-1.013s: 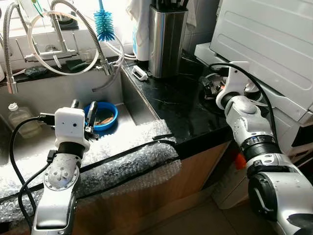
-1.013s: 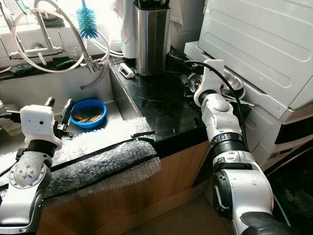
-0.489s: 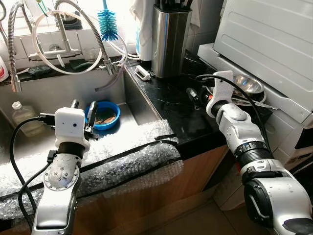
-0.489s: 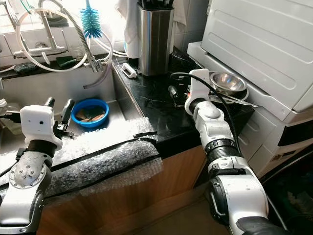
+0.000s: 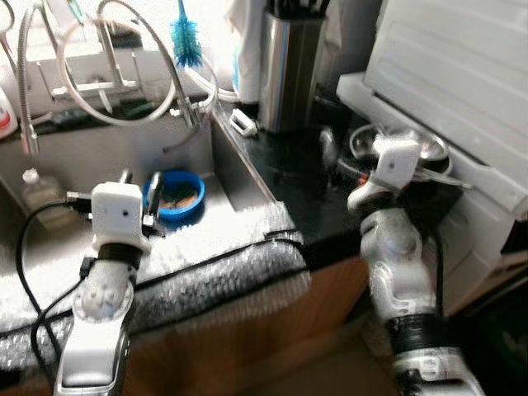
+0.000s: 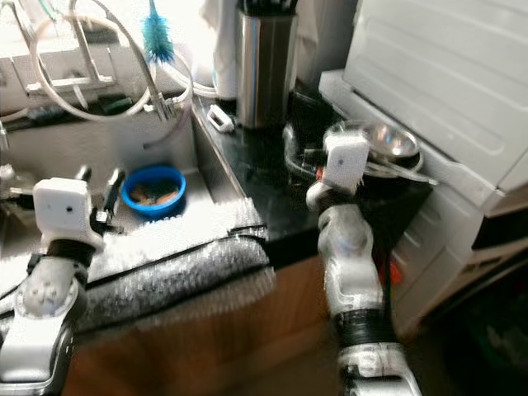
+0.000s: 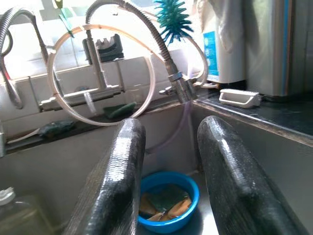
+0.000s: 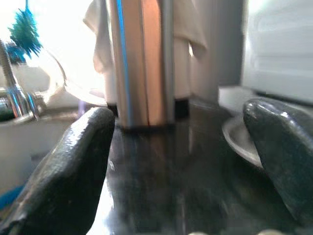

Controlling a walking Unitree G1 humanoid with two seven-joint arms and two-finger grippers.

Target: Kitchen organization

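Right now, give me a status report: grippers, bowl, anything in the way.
Left gripper open above the sink, empty. Right gripper open over the black counter. Round blue plastic bowl in the sink. Shiny steel bowl beside right gripper.

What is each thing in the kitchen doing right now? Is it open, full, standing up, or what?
Left gripper: jaws open, holding nothing, above the sink.
Right gripper: jaws wide open, empty, over the black counter.
Round blue plastic bowl: upright in the sink, scraps inside.
Tall steel knife holder: standing upright on the counter.
Shiny metal bowl: upright, looks empty.
Teal bottle brush: bristles down.
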